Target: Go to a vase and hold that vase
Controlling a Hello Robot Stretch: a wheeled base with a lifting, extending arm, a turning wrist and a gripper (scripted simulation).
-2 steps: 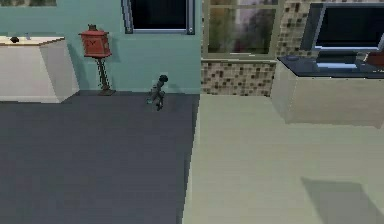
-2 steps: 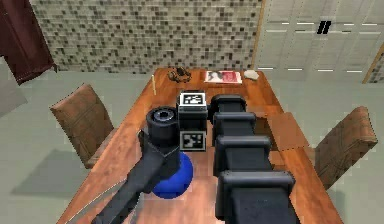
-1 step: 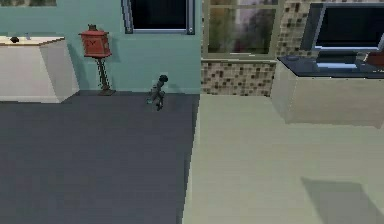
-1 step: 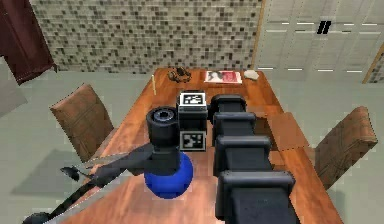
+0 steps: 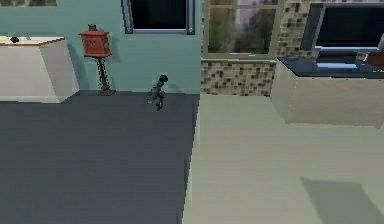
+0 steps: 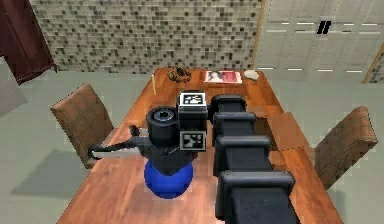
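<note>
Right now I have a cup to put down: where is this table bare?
Bare wood lies between the book at the far end and the gripper, and on the table right of the arm. It is crowded around the blue vase.

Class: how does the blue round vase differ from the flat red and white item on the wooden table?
The blue round vase is bulging and one colour; the flat red and white item is low and rectangular. The vase shows near the dark tool; the flat item lies at the far end. Both are at the brown wooden table.
</note>
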